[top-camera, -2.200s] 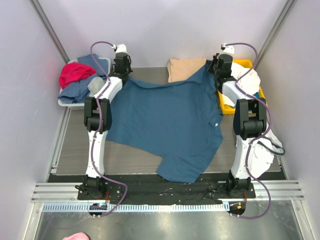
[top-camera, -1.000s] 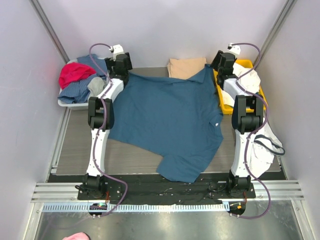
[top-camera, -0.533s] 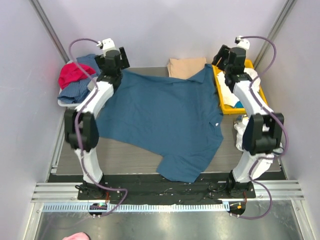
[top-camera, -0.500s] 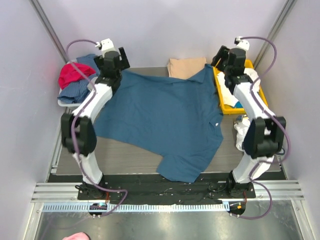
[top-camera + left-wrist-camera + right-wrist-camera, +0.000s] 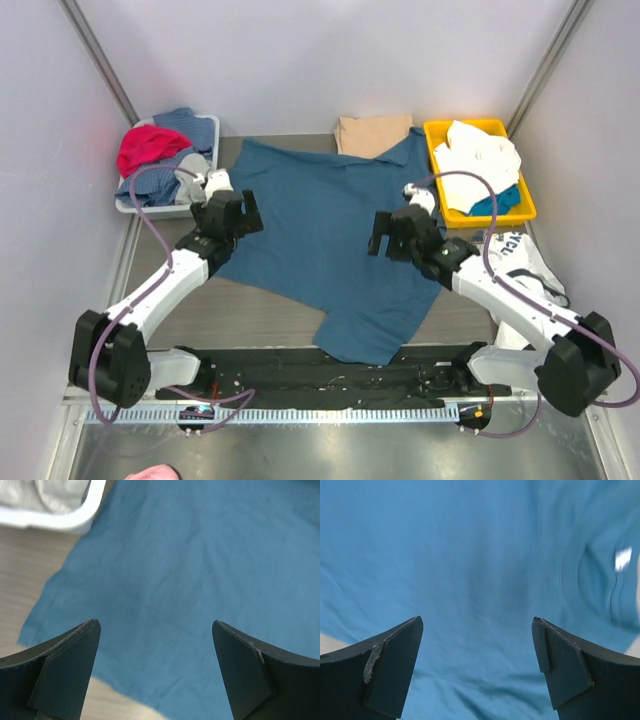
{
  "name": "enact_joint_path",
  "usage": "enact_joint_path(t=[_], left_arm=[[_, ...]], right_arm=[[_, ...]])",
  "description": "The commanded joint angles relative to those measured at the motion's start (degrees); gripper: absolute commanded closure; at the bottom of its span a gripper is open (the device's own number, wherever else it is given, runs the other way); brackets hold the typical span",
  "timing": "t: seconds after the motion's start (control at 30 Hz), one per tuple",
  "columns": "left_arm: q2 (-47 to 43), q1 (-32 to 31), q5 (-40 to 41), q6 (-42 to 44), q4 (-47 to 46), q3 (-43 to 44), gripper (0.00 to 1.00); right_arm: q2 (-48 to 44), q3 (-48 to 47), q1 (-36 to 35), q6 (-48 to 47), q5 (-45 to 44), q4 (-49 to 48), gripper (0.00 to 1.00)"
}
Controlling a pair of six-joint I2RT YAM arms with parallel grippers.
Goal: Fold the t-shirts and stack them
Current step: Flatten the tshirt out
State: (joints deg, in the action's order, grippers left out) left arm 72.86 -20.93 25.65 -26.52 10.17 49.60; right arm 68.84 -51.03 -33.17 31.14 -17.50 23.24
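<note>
Left gripper [image 5: 155, 630] and right gripper [image 5: 477, 625]: jaws fully apart, nothing held. Both have released the far hem and drawn back low over the teal shirt [image 5: 330, 240], now spread flat mid-bench [image 5: 250, 310]. Judgement: spreading complete, folding not yet begun.
</note>
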Motion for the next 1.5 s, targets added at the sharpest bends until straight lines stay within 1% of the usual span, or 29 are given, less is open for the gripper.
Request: enact_joint_path(t=[0.0, 0.07, 0.2, 0.4, 0.5, 0.63, 0.73, 0.87, 1.0, 1.2, 1.47], left_arm=[[-5.9, -0.6, 0.2, -1.2, 1.5, -3.3, 0.0], [-6.8, -0.7, -0.5, -2.3, 1.9, -4.0, 0.0], [-7.2, -0.7, -0.9, -2.7, 2.8, -5.0, 0.0], [-8.5, -0.7, -1.0, -2.8, 4.1, -5.6, 0.0], [-8.7, -0.7, -1.0, -2.8, 4.7, -5.5, 0.0], [-9.3, -0.7, -1.4, -2.8, 5.5, -5.5, 0.0], [-10.2, -0.7, -1.0, -2.7, 6.1, -5.7, 0.0], [-11.0, -0.7, -0.7, -2.8, 6.6, -6.1, 0.0], [-11.0, -0.7, -0.3, -2.8, 7.3, -6.1, 0.0], [-10.9, -0.7, 0.1, -2.8, 8.0, -5.9, 0.0], [-11.6, -0.8, 1.2, -2.5, 8.9, -5.7, 0.0]], right_arm=[[-3.0, 6.5, -4.9, 10.8, -5.8, 3.6, 0.0], [-2.1, 9.1, -5.6, 12.6, -6.3, 3.3, 0.0], [0.2, 10.9, -5.7, 12.5, -7.9, -0.6, 0.0], [8.9, 7.0, -5.5, 7.9, -12.5, -5.8, 0.0], [13.0, 4.1, -5.1, 5.9, -12.8, -9.1, 0.0], [18.2, 1.6, -2.8, 4.8, -10.1, -12.2, 0.0], [20.9, 1.8, -1.0, 4.6, -8.8, -14.2, 0.0], [23.5, 2.6, 2.0, 4.9, -4.7, -17.1, 0.0], [26.0, 2.1, 5.6, 3.6, -3.7, -17.8, 0.0], [31.6, -3.8, 9.9, 0.3, -2.8, -17.2, 0.0], [40.3, -17.8, 13.2, -5.1, -2.5, -15.5, 0.0]])
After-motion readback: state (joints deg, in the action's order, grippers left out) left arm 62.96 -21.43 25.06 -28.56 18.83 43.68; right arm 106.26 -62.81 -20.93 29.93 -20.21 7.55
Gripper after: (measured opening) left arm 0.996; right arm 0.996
